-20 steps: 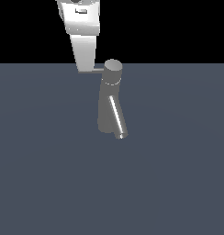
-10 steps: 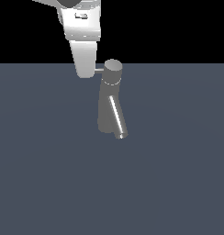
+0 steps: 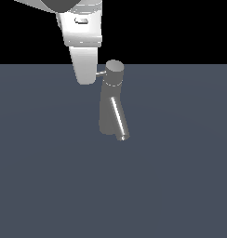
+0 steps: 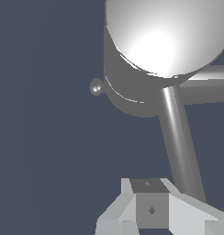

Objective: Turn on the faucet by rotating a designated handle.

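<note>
A small grey metallic tapered faucet [image 3: 110, 109] with a round cap and a shiny slanted spout stands on the flat dark blue-grey desk [image 3: 180, 186]. Its thin straight grey rod handle [image 3: 101, 73] meets the smooth white tool [image 3: 86, 76]; I cannot tell if it is open.

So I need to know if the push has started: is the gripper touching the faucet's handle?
Yes. In the exterior view the gripper covers the handle's outer end, hiding any contact; the wrist view shows the handle against the right finger.
</note>
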{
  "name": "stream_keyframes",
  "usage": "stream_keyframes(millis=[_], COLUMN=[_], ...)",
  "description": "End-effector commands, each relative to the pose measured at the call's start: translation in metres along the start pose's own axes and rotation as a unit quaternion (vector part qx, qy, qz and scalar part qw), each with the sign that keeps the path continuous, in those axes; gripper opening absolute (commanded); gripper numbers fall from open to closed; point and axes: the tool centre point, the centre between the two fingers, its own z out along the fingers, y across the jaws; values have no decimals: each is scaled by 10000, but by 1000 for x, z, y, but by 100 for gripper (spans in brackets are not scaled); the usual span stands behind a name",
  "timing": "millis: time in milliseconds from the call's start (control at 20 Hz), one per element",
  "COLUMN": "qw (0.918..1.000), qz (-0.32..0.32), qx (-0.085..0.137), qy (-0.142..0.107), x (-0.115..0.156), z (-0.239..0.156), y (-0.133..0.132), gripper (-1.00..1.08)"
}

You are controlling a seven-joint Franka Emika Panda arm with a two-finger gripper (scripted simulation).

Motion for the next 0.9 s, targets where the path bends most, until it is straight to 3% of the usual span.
stream_keyframes(millis=[0,650,850], qw=[10000,10000,10000], qz=[24,25,-25], qx=[-37,-38,5], qy=[10,12,-10], x=[2,0,-3], z=[0,0,-1], y=[9,30,26], gripper=[-100,-100,-100])
